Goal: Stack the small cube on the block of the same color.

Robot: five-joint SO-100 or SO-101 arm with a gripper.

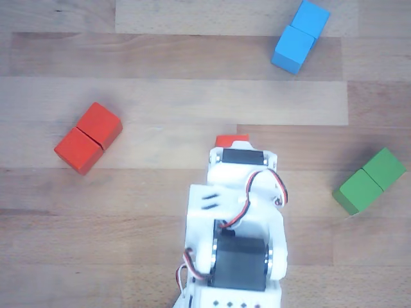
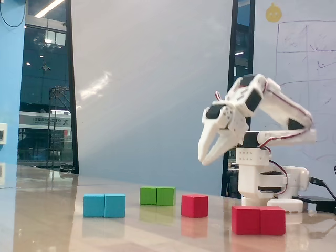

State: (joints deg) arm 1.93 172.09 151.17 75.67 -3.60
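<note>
The small cube [image 2: 195,206] is red and sits alone on the table, between the green pair and the red block [image 2: 259,220], which lies nearest the camera at the right with a seam across its middle. My white gripper [image 2: 205,161] hangs in the air above and slightly right of the small cube. It points down, its fingertips nearly meet, and it holds nothing. In the other view only a red sliver of the small cube [image 1: 232,140] shows past the wrist [image 1: 239,168], which hides the fingers. The red block [image 1: 88,138] lies well to the left there.
A blue double block [image 2: 104,205] [image 1: 300,36] and a green double block [image 2: 157,196] [image 1: 369,180] lie on the wooden table. The arm's base [image 2: 265,191] stands behind the red block in the fixed view, with a cable at the right edge.
</note>
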